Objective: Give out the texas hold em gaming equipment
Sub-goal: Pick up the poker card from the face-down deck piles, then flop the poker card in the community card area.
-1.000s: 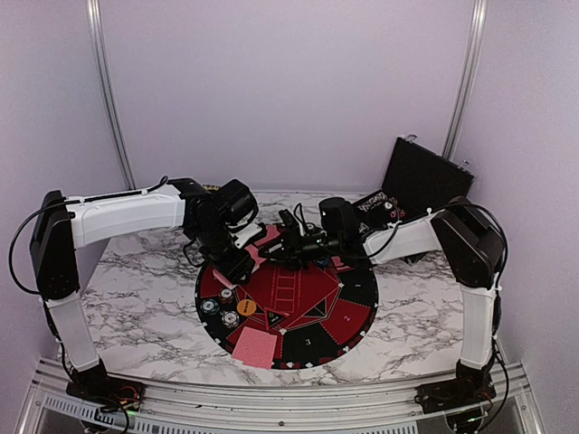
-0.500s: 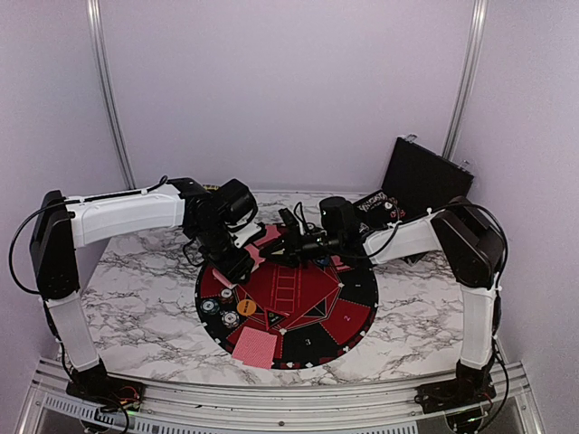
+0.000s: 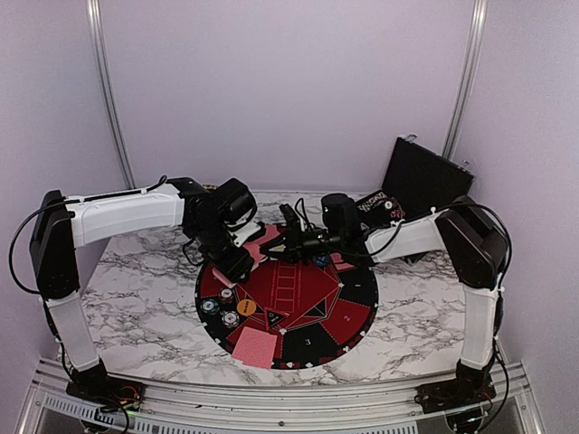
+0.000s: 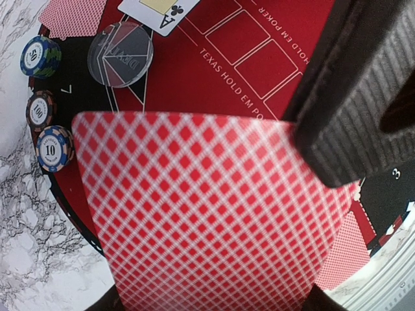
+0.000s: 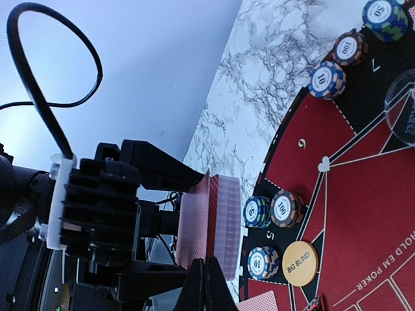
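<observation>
My left gripper hangs over the far left rim of the mat, shut on a deck of red-backed playing cards. The deck's top card fills the left wrist view. My right gripper has come in from the right and is shut, pinching the edge of that top card, which stands a little off the deck. Small stacks of poker chips sit along the mat's rim. An orange "big blind" disc lies beside them and a clear disc lies further in.
The round red-and-black mat covers the middle of the marble table. A face-up ace and face-down cards lie on it. A black case stands open at the back right.
The right gripper's jaws have shut on the top card's edge, and that gripper has shifted slightly toward the back. The left arm and the deck have not moved.
</observation>
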`<state>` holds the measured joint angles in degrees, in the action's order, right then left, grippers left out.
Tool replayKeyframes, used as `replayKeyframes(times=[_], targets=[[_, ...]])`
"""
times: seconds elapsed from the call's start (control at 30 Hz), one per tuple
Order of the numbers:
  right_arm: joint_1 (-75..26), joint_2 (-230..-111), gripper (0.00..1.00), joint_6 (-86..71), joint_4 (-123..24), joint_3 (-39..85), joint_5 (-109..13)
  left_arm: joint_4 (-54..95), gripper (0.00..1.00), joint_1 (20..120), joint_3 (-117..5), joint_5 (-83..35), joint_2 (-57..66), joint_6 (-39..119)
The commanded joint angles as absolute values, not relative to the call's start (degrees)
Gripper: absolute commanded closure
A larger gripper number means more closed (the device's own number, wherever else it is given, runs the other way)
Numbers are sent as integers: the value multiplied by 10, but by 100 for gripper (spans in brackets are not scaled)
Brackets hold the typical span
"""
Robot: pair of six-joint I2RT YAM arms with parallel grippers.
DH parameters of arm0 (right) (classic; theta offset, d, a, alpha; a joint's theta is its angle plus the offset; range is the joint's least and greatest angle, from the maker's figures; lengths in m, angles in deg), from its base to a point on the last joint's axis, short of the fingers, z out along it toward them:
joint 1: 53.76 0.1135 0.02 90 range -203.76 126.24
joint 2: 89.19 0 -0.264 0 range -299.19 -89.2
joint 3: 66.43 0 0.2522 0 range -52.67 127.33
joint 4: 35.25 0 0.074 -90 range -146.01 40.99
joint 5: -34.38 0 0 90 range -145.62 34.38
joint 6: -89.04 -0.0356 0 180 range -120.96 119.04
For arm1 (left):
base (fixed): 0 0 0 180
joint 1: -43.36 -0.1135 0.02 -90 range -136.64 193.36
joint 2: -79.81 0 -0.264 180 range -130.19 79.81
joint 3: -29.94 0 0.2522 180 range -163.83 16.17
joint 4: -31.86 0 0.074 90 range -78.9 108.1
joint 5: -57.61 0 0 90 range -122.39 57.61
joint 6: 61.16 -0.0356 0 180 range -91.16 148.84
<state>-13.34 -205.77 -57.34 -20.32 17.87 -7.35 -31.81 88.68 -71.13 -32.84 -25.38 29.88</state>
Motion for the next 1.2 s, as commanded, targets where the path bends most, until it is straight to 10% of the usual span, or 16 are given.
replayKeyframes(times=[0.0, 0.67, 1.17], targets=[[-145, -2027, 100, -571, -198, 175, -85, -323, 74, 879, -705, -329, -243, 299], [-181, -1956, 100, -527, -293, 137, -160, -298, 74, 855, -660, -327, -216, 302], [-87, -1939, 100, -349, -718, 291, -679, -285, 75, 826, -637, -334, -208, 313]])
